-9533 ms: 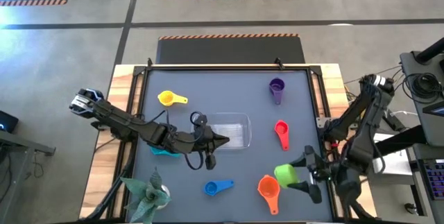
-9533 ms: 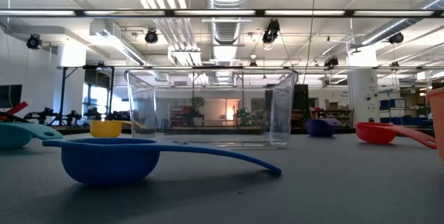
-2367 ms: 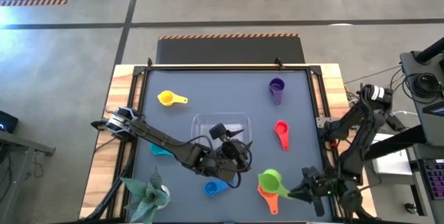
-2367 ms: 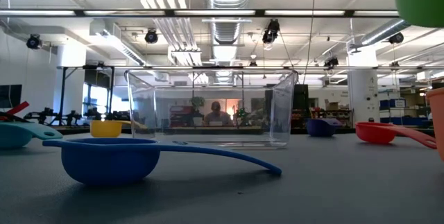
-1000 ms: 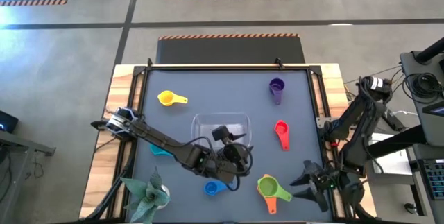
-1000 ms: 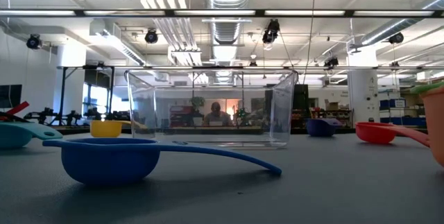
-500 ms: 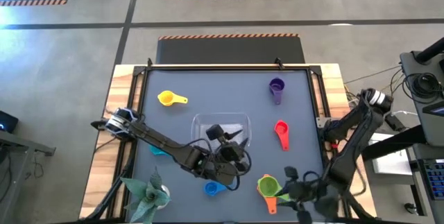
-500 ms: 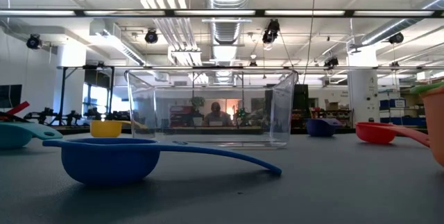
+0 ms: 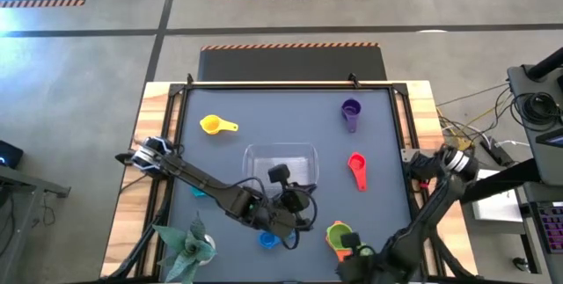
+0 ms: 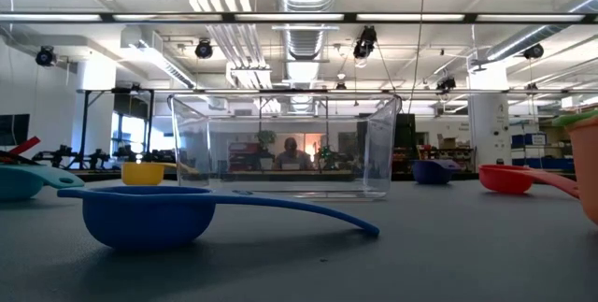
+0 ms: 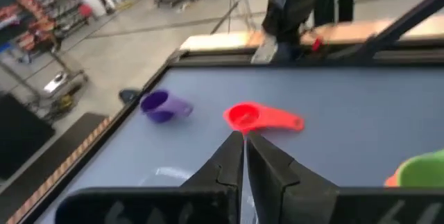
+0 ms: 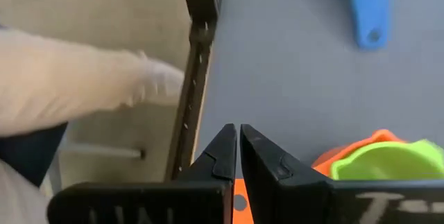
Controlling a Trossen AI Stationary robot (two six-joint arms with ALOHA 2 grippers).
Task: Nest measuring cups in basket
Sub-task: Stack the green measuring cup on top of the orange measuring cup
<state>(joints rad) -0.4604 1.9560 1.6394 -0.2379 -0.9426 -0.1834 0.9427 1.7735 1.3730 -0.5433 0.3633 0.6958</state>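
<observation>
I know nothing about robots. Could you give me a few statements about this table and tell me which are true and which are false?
1. The green cup sits inside the orange cup. True.
2. The basket holds three cups. False: it holds none.
3. The red cup lies between the basket and the table's right edge. True.
4. The right gripper holds the green cup. False: its jaws are shut on nothing.
5. The purple cup is stacked on the yellow cup. False: they lie far apart.

Teal cup (image 9: 199, 192) mostly under the left arm.
</observation>
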